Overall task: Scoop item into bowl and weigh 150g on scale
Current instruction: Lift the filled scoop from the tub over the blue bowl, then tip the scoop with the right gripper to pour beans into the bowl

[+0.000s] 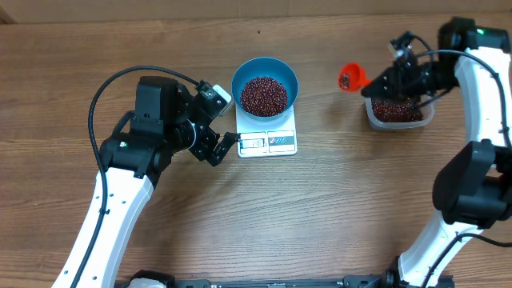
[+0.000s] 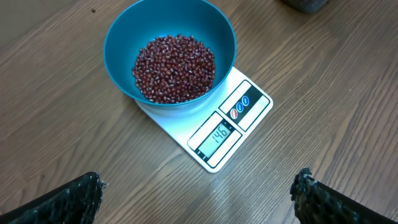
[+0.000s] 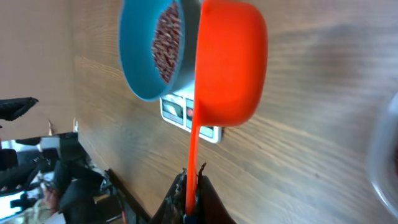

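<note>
The blue bowl (image 1: pixel 240 80) stands on the white scale (image 1: pixel 280 142) and holds a heap of dark red beans (image 1: pixel 264 95). In the left wrist view the bowl (image 2: pixel 124 37) and its beans (image 2: pixel 174 68) sit on the scale (image 2: pixel 180 127), whose display reads 146. My left gripper (image 1: pixel 226 148) is open beside the scale's near left corner, with nothing between its fingers (image 2: pixel 81 199). My right gripper (image 1: pixel 374 83) is shut on the thin handle of an orange scoop (image 1: pixel 351 78). The scoop holds a few beans and hangs between the bowl and the tub. In the right wrist view the scoop (image 3: pixel 230 62) partly covers the bowl (image 3: pixel 134 56).
A clear plastic tub (image 1: pixel 396 112) with more beans stands at the right, under the right arm. The wooden table (image 1: pixel 336 208) carries everything. The left arm's black cable (image 1: pixel 120 80) loops above its wrist.
</note>
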`<state>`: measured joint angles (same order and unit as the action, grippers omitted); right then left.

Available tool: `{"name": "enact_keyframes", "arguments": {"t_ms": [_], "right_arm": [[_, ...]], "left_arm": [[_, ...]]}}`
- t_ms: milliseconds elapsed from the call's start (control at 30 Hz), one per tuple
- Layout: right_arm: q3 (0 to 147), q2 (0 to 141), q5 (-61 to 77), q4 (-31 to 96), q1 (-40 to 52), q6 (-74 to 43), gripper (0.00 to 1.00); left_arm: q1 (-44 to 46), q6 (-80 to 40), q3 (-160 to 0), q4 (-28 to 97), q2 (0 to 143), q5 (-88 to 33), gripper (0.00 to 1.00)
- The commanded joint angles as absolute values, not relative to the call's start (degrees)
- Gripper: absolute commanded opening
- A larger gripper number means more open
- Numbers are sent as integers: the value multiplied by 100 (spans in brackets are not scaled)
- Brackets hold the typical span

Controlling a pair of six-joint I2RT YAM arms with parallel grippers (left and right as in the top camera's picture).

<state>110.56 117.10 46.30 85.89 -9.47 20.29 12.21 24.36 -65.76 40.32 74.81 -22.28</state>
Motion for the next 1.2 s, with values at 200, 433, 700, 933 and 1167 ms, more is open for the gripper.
{"name": "enact_keyframes", "arguments": {"t_ms": [200,433,700,933,1167], "right_arm": [[11489,11496,4766,8143,115,1608,4],[11489,11496,4595,7671,722,1518,4],[11489,11496,3988,7575,1055,1522,4],[11489,11496,3118,7264,1404,1520,4],[11489,11496,2185,6925,1817,1522,4]], "left_arm": [[1164,2397,-6593,4029,7491,-2244,100],[1164,2399,-6595,4029,7491,-2244,100],[1164,2399,-6595,4029,7491,-2244,100],[1164,2399,-6593,4029,7491,-2244,99],[1164,2397,-6593,4029,7491,-2244,100]]}}
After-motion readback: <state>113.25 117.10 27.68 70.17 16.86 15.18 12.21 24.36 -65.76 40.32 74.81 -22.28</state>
